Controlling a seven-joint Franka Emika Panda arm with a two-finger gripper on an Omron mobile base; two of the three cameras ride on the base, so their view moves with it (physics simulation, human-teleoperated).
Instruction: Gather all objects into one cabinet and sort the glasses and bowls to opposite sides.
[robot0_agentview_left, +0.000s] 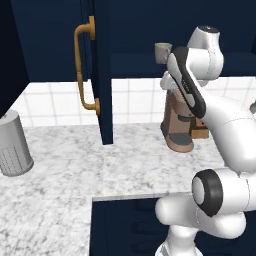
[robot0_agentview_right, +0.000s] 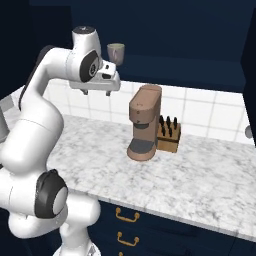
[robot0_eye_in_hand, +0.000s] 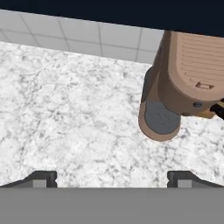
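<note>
Grey-beige is the colour of the cup (robot0_agentview_left: 163, 52) that is seen standing upright on the bottom shelf of the open navy cabinet (robot0_agentview_left: 150, 62), above the counter; in the right base view the same cup (robot0_agentview_right: 115, 52) is set just behind the raised hand of the arm. The cabinet door (robot0_agentview_left: 100, 70) is swung open towards the camera, and its curved brass handle (robot0_agentview_left: 82, 70) is shown on the left face. The gripper (robot0_eye_in_hand: 112, 177) is held high over the white marble counter (robot0_agentview_left: 60, 170), pointed down, with its fingertips (robot0_eye_in_hand: 41, 178) spread wide apart and nothing between them. In the right base view the gripper (robot0_agentview_right: 96, 91) is found below the shelf level and beside the cup, not touching it. A brown coffee machine (robot0_agentview_right: 144, 122) is stood on the counter against the white tiled wall (robot0_agentview_right: 200, 107), and a wooden knife block (robot0_agentview_right: 168, 135) is placed just beside it. A grey ribbed canister (robot0_agentview_left: 14, 144) is set at the far left of the counter. Navy drawers with brass pulls (robot0_agentview_right: 127, 216) are seen under the counter edge.
</note>
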